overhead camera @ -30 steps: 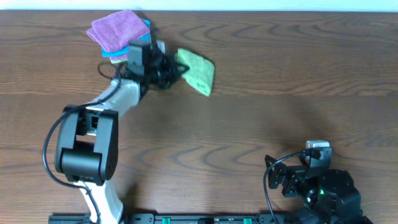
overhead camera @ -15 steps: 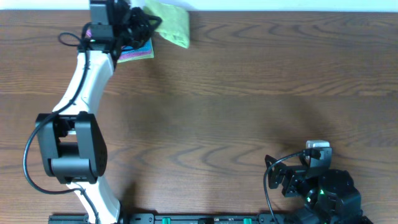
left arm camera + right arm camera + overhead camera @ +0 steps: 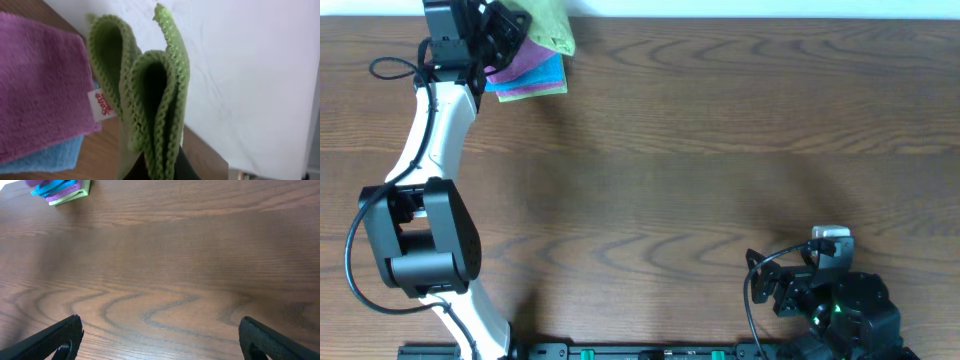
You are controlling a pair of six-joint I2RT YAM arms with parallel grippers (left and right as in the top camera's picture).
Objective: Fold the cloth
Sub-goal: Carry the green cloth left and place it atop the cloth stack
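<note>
While the right gripper [image 3: 161, 339] gapes empty over the near table [image 3: 720, 150], the left gripper [image 3: 505, 25] at the far left corner clamps the folded cloth [image 3: 150, 100] over the purple [image 3: 523, 63] and blue cloths [image 3: 538, 86].

We log the brown wood-grain desk [image 3: 700, 150] as open across its middle and right side; jaws could pass there. The far left corner is crowded: a purple folded cloth [image 3: 40, 85] lies on a turquoise-blue folded cloth [image 3: 50, 157], and the lime-green microfibre cloth [image 3: 150, 100] hangs close by. The white left arm [image 3: 435, 130] spans the left side. The dark right arm [image 3: 835, 300] sits near right.
</note>
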